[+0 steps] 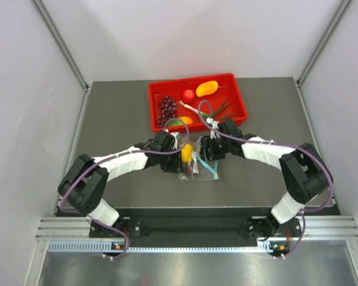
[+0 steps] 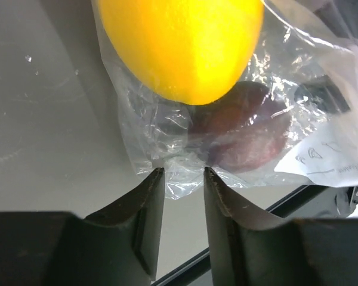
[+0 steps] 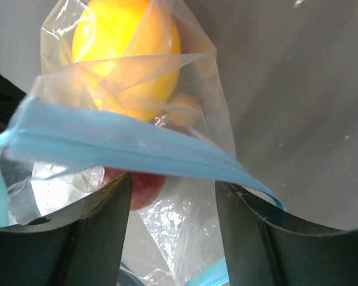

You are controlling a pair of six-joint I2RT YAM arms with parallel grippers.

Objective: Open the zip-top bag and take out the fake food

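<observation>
The zip-top bag (image 1: pixel 197 167) lies on the dark table between my two grippers. It holds the fake food: a yellow lemon (image 2: pixel 182 42) and a dark maroon piece (image 2: pixel 244 131), beside the bag's white label (image 2: pixel 328 158). My left gripper (image 2: pixel 180 173) is closing, and a bottom corner of the clear plastic lies just between its tips. My right gripper (image 3: pixel 173 182) is open at the bag's mouth, where the teal zip strip (image 3: pixel 137 149) runs across its fingertips. Past the strip I see the lemon (image 3: pixel 128 53) and the maroon piece (image 3: pixel 140 185). I cannot tell whether the small orange shape (image 3: pixel 182 110) is inside the bag.
A red tray (image 1: pixel 194 79) stands at the back of the table. In it are a purple grape bunch (image 1: pixel 167 107), a small red ball (image 1: pixel 189 95), an orange-yellow mango-shaped fruit (image 1: pixel 206 88) and other toy foods. Grey walls close in both sides.
</observation>
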